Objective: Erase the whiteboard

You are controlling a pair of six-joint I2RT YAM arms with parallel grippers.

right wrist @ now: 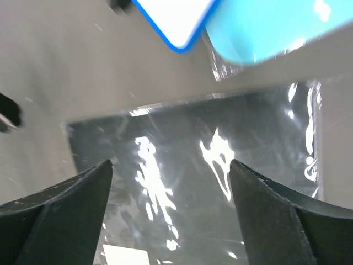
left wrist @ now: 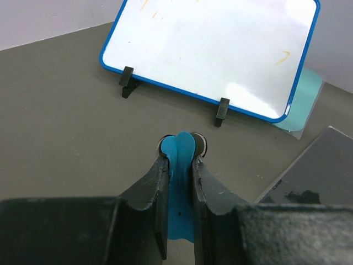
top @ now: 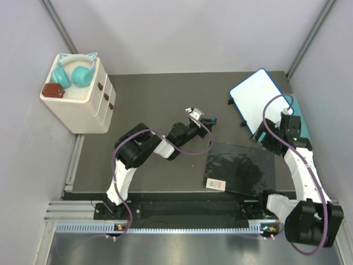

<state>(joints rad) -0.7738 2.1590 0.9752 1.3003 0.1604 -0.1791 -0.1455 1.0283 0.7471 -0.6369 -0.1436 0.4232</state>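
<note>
The whiteboard (top: 255, 95) stands tilted on small black feet at the back right; its blue rim and faint yellow marks show in the left wrist view (left wrist: 220, 49). My left gripper (top: 196, 116) hovers mid-table, left of the board and apart from it. It is shut on a thin blue eraser piece (left wrist: 179, 160) that sticks out between its fingertips. My right gripper (top: 265, 135) is open and empty, just above the glossy black sheet (right wrist: 187, 176). The board's near corner (right wrist: 174, 19) lies just beyond it.
A teal mat (top: 299, 113) lies beside the board on the right. The black sheet (top: 240, 165) with a white label (top: 216, 184) lies near the front. A white drawer box (top: 83, 105) carrying teal headphones (top: 74, 72) stands at the back left.
</note>
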